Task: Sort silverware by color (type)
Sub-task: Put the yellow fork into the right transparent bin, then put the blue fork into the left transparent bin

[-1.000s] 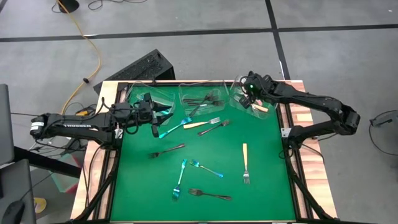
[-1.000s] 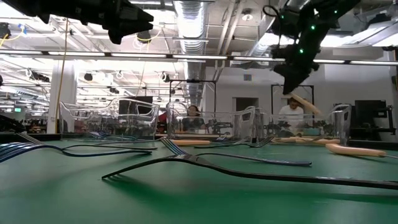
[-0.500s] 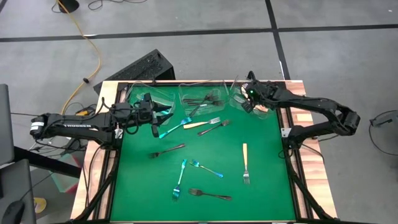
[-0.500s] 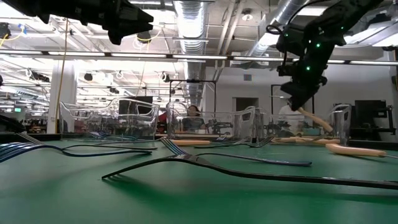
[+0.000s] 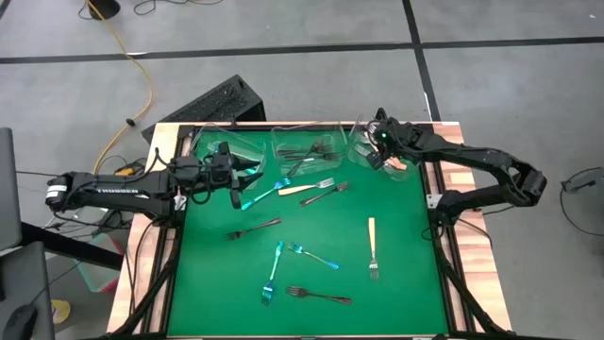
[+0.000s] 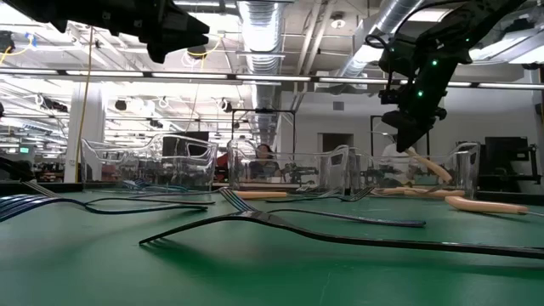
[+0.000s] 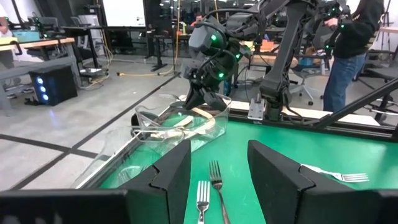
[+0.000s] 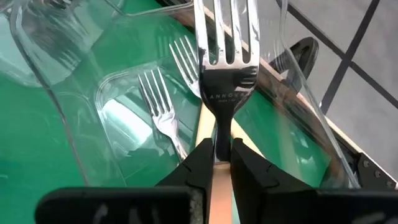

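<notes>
My right gripper hangs over the right clear tub at the table's far right and is shut on a cream-handled fork. Two silver-tined forks lie in that tub below it. My left gripper stands open and level by the left tub, with nothing between its fingers. Blue forks, dark forks and cream-handled forks lie flat on the green mat. My right gripper pinches the fork between its two fingers at the neck, where the cream handle meets the silver head. The fingers slant down from the table's right. The fork is lifted clear above the tub's floor, and its handle slants down below the gripper.
A middle tub with dark forks stands between the two others along the far edge. A blue fork lies just below my left gripper. The mat's near half holds scattered forks with room between them. People stand in the room beyond the table.
My right gripper has gone down toward the right tub with the cream-handled fork, bringing the fork low between the tub's walls.
</notes>
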`<action>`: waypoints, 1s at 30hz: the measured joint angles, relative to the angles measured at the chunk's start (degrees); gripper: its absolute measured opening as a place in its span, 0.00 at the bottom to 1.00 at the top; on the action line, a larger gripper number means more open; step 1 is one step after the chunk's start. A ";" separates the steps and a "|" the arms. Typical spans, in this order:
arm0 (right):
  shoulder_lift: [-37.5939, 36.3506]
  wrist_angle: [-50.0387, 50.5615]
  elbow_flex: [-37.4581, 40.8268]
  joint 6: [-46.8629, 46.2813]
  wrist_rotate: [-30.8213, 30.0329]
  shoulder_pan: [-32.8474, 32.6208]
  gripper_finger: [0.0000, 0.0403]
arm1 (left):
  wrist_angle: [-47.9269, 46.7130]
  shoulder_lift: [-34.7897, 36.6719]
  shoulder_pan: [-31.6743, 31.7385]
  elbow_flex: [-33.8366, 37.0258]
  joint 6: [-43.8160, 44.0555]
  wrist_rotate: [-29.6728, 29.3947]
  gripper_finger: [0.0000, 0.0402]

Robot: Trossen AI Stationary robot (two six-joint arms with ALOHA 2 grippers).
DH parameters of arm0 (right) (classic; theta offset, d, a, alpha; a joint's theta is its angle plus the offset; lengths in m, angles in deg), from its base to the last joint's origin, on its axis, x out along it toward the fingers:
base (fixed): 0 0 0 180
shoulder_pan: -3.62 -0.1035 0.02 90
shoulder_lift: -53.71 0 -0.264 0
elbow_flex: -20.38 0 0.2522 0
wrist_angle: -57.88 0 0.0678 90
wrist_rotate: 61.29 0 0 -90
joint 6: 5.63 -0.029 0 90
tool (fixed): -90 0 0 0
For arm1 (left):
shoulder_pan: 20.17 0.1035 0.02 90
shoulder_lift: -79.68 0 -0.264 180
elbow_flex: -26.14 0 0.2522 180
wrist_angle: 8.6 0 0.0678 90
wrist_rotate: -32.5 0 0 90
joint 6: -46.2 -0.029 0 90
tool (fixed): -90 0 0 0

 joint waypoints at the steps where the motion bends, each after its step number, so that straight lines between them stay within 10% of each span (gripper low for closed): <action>1: 0.57 -0.08 -0.04 0.02 0.00 -0.02 0.18 | -0.09 0.00 0.00 0.00 0.01 0.00 0.36; 15: 10.26 -1.87 -0.06 1.09 0.00 -0.02 0.23 | -0.03 -0.02 -0.04 0.00 1.10 -1.27 0.36; 30: -0.84 -2.20 -3.14 1.07 1.75 0.14 0.54 | 0.00 0.20 -0.02 0.00 1.24 -2.08 0.36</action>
